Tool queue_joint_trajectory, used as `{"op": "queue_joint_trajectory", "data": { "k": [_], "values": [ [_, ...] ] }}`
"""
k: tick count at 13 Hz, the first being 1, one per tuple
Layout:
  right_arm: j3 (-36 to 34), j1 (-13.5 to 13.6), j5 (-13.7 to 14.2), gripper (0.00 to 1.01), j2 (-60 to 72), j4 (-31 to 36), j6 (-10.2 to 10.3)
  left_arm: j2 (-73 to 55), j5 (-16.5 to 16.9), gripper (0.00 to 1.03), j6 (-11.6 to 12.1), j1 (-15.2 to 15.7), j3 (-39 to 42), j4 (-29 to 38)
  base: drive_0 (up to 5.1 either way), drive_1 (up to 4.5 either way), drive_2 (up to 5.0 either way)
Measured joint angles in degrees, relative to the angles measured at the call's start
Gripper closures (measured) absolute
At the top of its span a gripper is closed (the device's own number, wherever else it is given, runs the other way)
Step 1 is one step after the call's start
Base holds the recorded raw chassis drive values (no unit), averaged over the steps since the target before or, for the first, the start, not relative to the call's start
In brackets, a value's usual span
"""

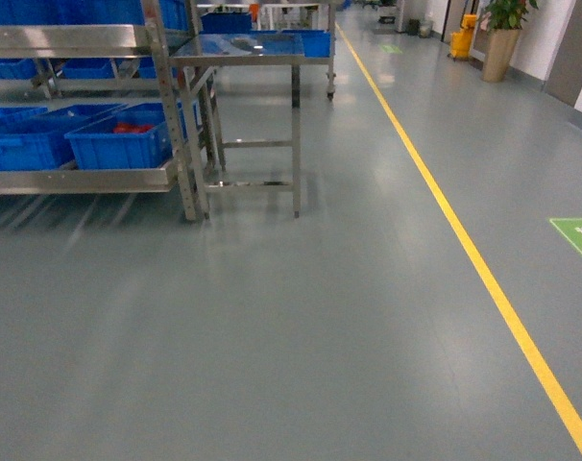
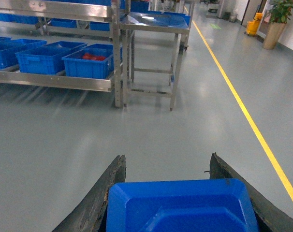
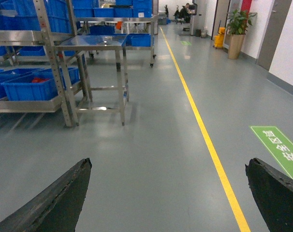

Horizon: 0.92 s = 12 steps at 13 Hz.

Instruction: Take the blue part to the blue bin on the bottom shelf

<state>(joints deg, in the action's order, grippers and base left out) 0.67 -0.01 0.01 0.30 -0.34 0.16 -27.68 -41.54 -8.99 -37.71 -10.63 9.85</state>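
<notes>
Blue part between the left pincer fingers.

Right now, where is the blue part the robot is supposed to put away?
The blue part sits between the left gripper's fingers at the bottom of the left wrist view, above bare grey floor, well short of the blue bins on the bottom shelf.

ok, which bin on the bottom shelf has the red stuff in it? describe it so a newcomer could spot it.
Find the steel rack left of the yellow floor line, then its bottom shelf. In the row of blue bins there, take the bin at the right end, nearest the small steel table. It alone shows red items inside.
</notes>
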Motion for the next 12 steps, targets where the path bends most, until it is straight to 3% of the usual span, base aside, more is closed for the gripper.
{"op": "queue_joint_trajectory", "data": {
  "k": [12],
  "values": [
    [0.00,0.00,-0.02,0.03,0.00,0.24,-0.02,-0.07,0.00,0.60,0.00,0.00,0.00,-0.28,0.0,4.21,-4.2]
  ]
}}
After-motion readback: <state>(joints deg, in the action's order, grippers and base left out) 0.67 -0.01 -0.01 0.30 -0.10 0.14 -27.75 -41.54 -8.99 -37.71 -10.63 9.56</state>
